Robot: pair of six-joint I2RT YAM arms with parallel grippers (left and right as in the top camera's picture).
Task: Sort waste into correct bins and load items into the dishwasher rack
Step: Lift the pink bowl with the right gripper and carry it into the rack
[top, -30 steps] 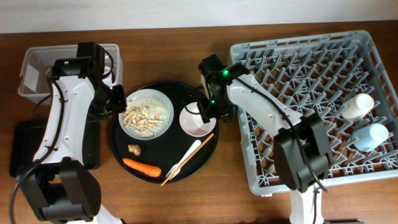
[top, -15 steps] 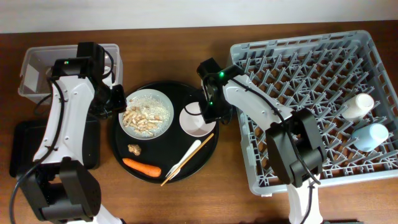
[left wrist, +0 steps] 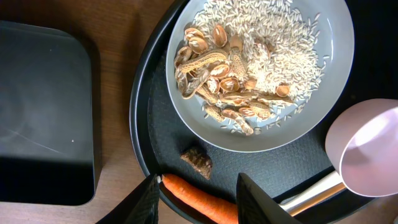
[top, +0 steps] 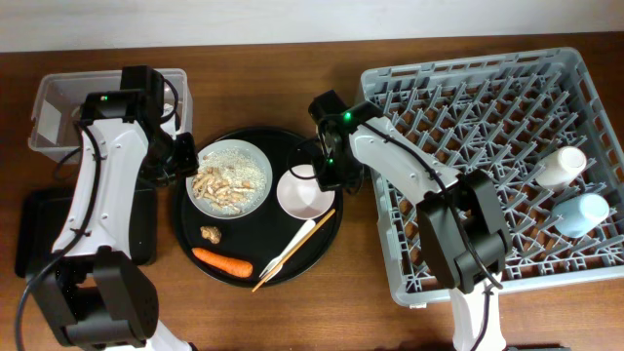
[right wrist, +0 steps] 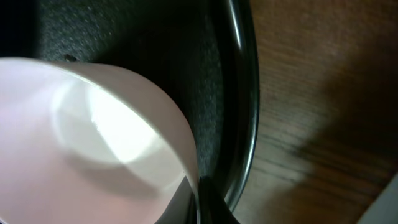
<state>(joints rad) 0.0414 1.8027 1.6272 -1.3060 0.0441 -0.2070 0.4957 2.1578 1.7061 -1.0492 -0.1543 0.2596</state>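
Note:
The pale pink bowl [top: 305,192] sits on the right side of the round black tray [top: 278,146]. My right gripper [top: 327,175] is shut on its right rim; the right wrist view shows the bowl's wall [right wrist: 93,130] pinched between the fingers [right wrist: 200,186]. My left gripper [top: 187,156] hangs open over the tray's left edge and holds nothing. Its fingertips [left wrist: 198,180] frame the orange carrot [left wrist: 199,198] and brown lump [left wrist: 197,163] lying below. The white plate [left wrist: 298,124] holds rice [left wrist: 273,37] and nut shells [left wrist: 217,81]. A cream utensil [top: 292,249] lies on the tray.
The grey dishwasher rack [top: 487,146] fills the right, with a light blue cup [top: 582,212] and a cream cup [top: 564,166] at its right side. A clear tub [top: 58,117] stands at the back left. The shallow black tray [top: 39,234] lies in front of it.
My right gripper has closed on the pink bowl's rim. The left arm has not moved.

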